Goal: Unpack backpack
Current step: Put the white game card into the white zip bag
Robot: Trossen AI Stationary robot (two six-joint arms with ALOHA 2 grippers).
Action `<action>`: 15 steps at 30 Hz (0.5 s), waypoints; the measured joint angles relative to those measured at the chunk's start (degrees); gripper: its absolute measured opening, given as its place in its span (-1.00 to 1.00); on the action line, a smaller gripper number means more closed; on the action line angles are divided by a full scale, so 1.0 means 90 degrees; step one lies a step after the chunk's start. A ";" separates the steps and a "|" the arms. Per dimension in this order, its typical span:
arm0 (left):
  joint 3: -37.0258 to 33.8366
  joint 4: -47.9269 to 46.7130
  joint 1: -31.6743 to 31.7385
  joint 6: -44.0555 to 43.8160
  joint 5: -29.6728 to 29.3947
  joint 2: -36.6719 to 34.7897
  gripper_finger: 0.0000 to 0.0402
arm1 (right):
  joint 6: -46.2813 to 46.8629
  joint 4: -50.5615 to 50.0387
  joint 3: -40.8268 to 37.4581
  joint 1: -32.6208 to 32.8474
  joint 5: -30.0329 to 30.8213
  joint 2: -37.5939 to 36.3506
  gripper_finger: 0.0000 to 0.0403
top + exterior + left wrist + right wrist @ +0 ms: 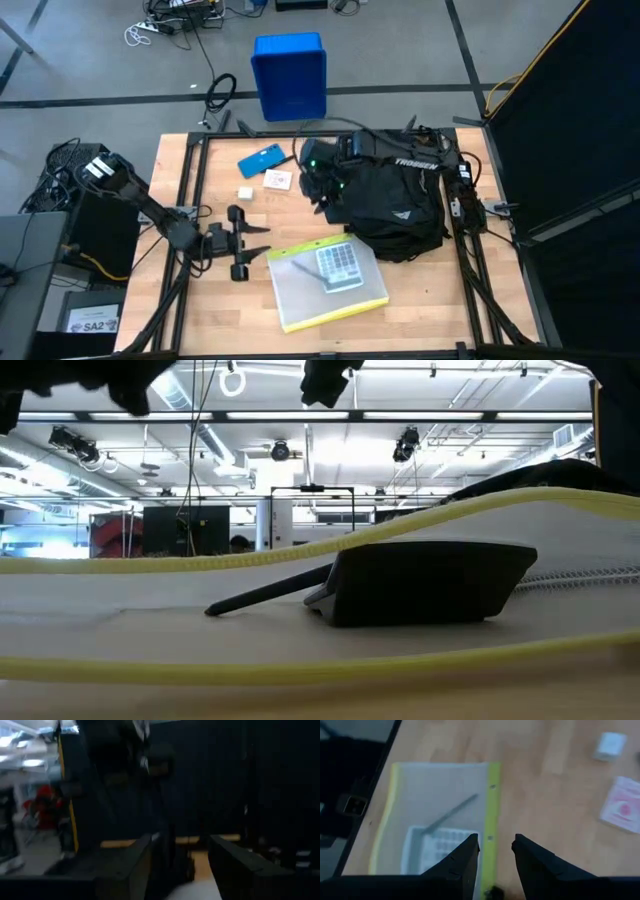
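Observation:
The black backpack (395,195) lies on the right half of the wooden table. My right gripper (322,200) hangs at the backpack's left side, above the table, pointing steeply down. It is open, and its fingers (496,842) hold nothing over the yellow edge of a mesh pouch (440,820). My left gripper (252,243) is raised at the table's left, roughly level and pointing toward the right side. It too is open (181,845) with nothing between its fingers.
The yellow-edged mesh pouch (325,280) lies near the table's front edge with a calculator (430,585) and a pen (270,595) inside. A blue phone (262,158), a pink-and-white card (278,178) and a small white block (245,193) lie left of the backpack. A blue bin (290,75) stands beyond the far edge.

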 joint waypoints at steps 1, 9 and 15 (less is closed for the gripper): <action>0.0021 0.0004 0.0090 0.0058 0.0285 -0.0084 -0.25 | -0.0019 0.0028 -0.0095 0.0102 0.0002 0.0000 -0.50; 0.0043 0.0116 0.0291 0.0124 0.0820 -0.0218 -0.41 | 0.0146 0.0393 -0.0677 0.0754 0.0005 0.0010 -0.50; 0.0043 -0.0112 0.0286 -0.0046 0.0781 -0.0215 -0.41 | 0.0338 0.0769 -0.0816 0.1071 0.0010 0.0010 -0.50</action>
